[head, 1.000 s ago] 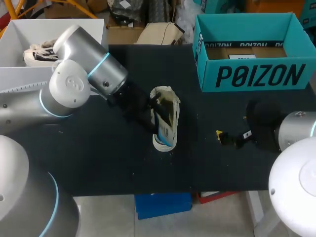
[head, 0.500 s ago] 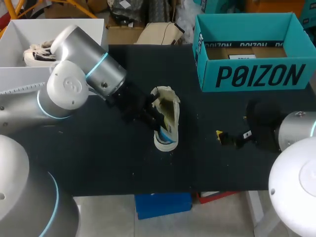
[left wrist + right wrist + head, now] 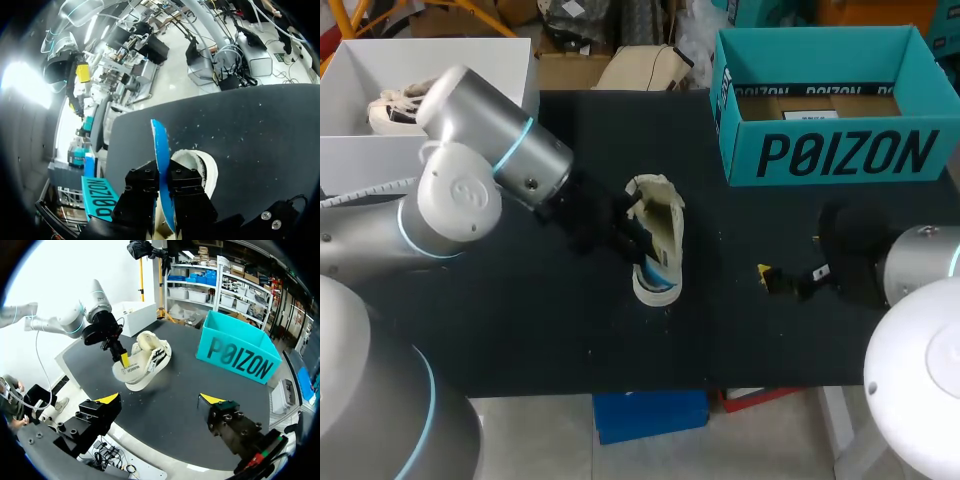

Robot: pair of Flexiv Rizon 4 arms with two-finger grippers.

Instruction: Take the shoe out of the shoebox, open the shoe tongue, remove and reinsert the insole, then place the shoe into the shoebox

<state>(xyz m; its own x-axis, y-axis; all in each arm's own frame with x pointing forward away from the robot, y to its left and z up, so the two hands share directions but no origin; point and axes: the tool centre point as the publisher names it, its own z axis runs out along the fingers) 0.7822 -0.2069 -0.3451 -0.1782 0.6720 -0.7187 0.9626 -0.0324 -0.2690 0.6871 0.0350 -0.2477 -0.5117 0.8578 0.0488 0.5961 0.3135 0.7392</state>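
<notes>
- The right gripper [image 3: 160, 399] hangs over the tabletop's [image 3: 185, 385] near edge, its two yellow tips wide apart with nothing between them.
- A pale shoe [image 3: 145, 362] lies ahead of it, about mid-tabletop, tilted with its laces showing.
- The left arm [image 3: 75, 320] comes in over the far edge; the left gripper [image 3: 122, 359] is at the shoe, one yellow tip showing against the shoe's side.
- A teal shoebox [image 3: 240, 352] stands open near another edge, well apart from the shoe.
</notes>
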